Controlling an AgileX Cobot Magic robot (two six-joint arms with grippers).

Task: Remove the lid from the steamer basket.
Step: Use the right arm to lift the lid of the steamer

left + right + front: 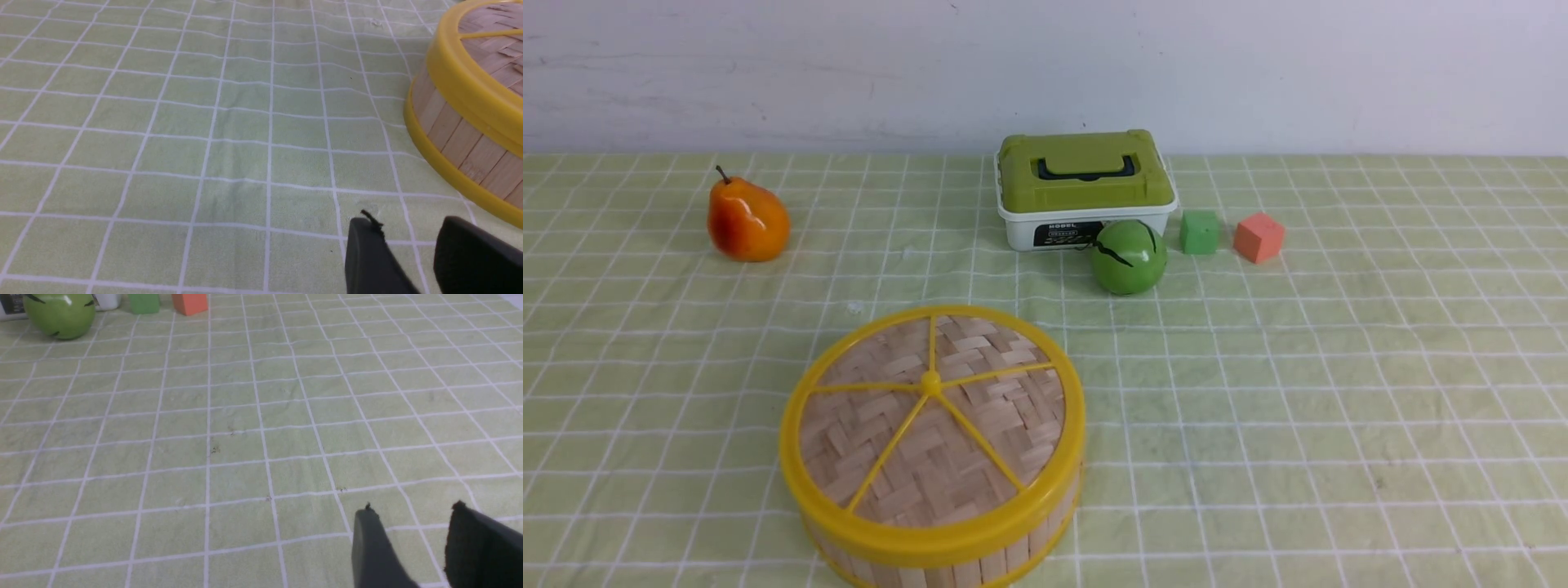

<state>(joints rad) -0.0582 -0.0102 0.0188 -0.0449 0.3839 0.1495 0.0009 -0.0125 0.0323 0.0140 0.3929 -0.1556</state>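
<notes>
Left gripper [410, 255] stands spread, only cloth between its black jaws, near but clear of the slatted wall of the round pale-bamboo steamer basket [461, 139]. The right gripper [412, 545], equally spread, hangs over the pale-green checked tablecloth [1298, 392]. The white plastic box with an olive-green handled top [1045, 235] bears a black label. Its top line seems to read NOBEL, and the rest is too small to read. The round woven-bamboo lid with yellow rim and spokes [947, 457] lies flat, knob up, on the basket, front and left of centre. It has no long axis.
</notes>
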